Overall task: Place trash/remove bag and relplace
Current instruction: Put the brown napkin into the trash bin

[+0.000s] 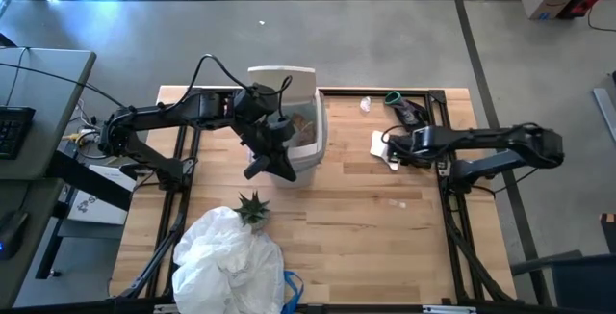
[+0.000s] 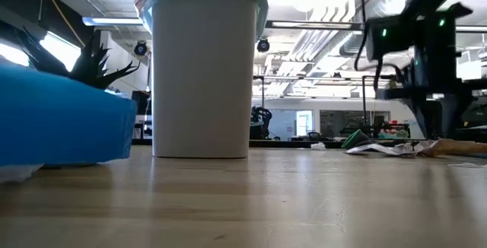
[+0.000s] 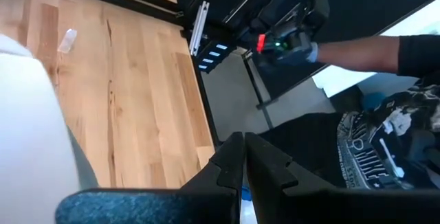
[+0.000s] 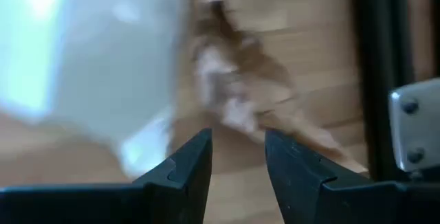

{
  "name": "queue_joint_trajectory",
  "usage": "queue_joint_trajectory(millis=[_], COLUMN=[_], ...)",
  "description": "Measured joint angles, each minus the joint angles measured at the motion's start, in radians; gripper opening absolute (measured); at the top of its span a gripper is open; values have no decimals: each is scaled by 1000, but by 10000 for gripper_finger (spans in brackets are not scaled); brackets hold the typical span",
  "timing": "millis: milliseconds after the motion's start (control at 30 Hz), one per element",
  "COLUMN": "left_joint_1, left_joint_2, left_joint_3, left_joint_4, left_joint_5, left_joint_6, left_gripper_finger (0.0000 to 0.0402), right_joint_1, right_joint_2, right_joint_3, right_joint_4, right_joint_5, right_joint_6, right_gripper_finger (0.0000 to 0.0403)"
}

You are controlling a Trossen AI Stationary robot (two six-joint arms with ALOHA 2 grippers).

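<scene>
**Left arm at the bin, right gripper over scraps on the right side**

The white bin [image 1: 300, 121] stands upright on the far middle of the wooden table [image 1: 385, 218], lined with the bag [image 2: 259, 1], whose pale blue edge folds over the rim in the low view. From above, brown trash inside the bin [image 1: 308, 126] shows through the opening. The left gripper [image 1: 265, 165] sits at the bin's near left side, just beside its wall, with its jaws pressed together and nothing between them; in the left wrist view its fingers [image 3: 230, 165] meet tip to tip.

The right gripper [image 1: 393, 150] hangs low over the table on the far right, above a white paper scrap [image 1: 381, 144]. Its jaws stand partly apart, and in its own wrist view nothing lies between the fingertips [image 4: 196, 159]; the crumpled brown and white trash [image 4: 234, 93] beyond them is blurred, so contact cannot be judged. Another small white scrap [image 1: 366, 104] lies near the far edge, and a clear wrapper [image 1: 397, 204] rests further toward the near side.

A small green spiky plant [image 1: 254, 208] stands near the left, touching a heap of crumpled white plastic [image 1: 226, 261] at the near edge. A person's dark sleeve [image 3: 371, 49] shows beyond the table.
</scene>
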Motion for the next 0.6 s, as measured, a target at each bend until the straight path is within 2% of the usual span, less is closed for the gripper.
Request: queue_joint_trajectory(millis=[133, 333, 600], left_joint_1=[0, -1, -1], left_joint_2=[-2, -4, -4], left_joint_3=[0, 0, 0], left_joint_4=[-24, -47, -51], left_joint_5=[-1, -2, -1], left_joint_6=[1, 14, 16], left_gripper_finger=[0, 0, 0], right_joint_1=[-18, -46, -127], right_joint_2=[66, 71, 71], right_joint_3=[-2, 43, 41], right_joint_4=[51, 86, 93], right_joint_5=[16, 140, 103], right_joint_6=[40, -9, -85], right_gripper_finger=[121, 121, 121])
